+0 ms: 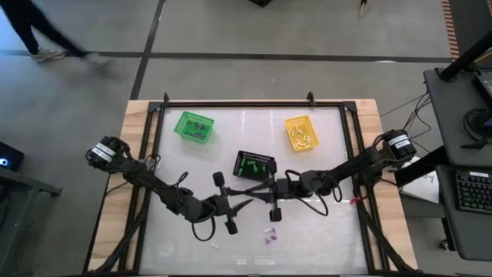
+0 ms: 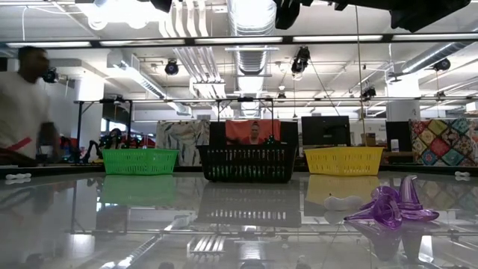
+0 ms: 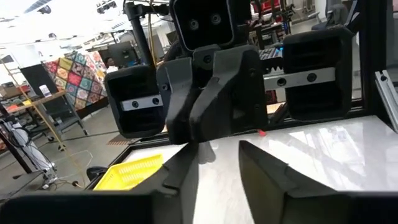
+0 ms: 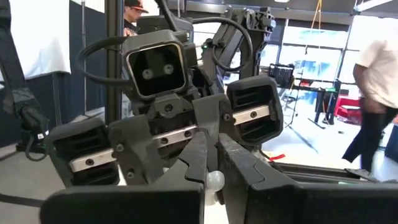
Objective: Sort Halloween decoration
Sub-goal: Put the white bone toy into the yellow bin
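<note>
Both grippers meet nose to nose mid-table, just in front of the black basket (image 1: 254,165). Right gripper (image 4: 210,163) has its fingers pinched on a small white trinket (image 4: 214,181), w/ the left gripper (image 3: 217,163) right opposite, fingers parted and nothing seen between them. More trinkets lie loose toward the table's (image 1: 338,231) front edge: a purple cluster (image 1: 270,237) near the middle, a white bit (image 1: 215,246) to its left; low view shows the purple ones (image 2: 392,209) up close. Green basket (image 1: 194,126) sits at back left w/ dark purplish-grey bits inside, yellow basket (image 1: 300,132) at back right w/ pale bits. A person (image 1: 34,31) walks past the back-left corner.
</note>
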`<state>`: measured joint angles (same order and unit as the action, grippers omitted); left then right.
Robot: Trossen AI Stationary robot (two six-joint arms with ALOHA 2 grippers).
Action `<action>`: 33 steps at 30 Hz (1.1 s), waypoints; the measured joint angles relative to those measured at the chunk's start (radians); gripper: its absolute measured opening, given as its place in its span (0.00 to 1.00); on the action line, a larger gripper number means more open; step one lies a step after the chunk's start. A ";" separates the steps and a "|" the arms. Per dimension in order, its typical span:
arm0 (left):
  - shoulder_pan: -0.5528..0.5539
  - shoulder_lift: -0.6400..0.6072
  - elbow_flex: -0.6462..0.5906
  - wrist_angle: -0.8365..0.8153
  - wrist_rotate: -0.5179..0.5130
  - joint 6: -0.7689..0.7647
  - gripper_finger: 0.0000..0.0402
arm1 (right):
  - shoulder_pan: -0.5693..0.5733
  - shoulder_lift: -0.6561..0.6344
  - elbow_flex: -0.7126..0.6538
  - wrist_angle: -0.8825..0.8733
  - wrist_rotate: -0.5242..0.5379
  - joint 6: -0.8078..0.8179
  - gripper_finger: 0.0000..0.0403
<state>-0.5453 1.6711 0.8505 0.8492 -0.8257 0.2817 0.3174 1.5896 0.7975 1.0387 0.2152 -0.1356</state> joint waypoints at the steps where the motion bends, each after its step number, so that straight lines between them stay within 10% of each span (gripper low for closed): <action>1: 0.000 0.000 0.000 -0.001 -0.001 0.001 0.26 | 0.000 -0.003 0.000 -0.001 0.002 0.010 0.03; 8: -0.001 -0.004 -0.002 -0.112 -0.171 -0.095 0.36 | -0.045 -0.114 0.000 -0.233 0.063 0.153 0.03; 15: 0.000 -0.010 -0.002 -0.247 -0.283 -0.256 0.36 | -0.211 -0.331 0.033 -1.011 0.312 0.526 0.03; 19: 0.011 -0.015 -0.002 -0.244 -0.154 -0.296 0.35 | -0.374 -0.385 0.049 -1.411 0.463 0.729 0.03; 24: 0.043 -0.019 -0.001 -0.234 0.126 -0.348 0.31 | -0.591 -0.379 0.045 -1.545 0.365 0.772 0.03; 33: 0.047 -0.020 0.000 -0.243 0.144 -0.351 0.28 | -0.696 -0.339 0.043 -1.534 0.308 0.745 0.17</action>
<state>-0.4984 1.6508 0.8500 0.6057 -0.6815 -0.0689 -0.3786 1.2509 0.8406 -0.4957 0.5228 0.6090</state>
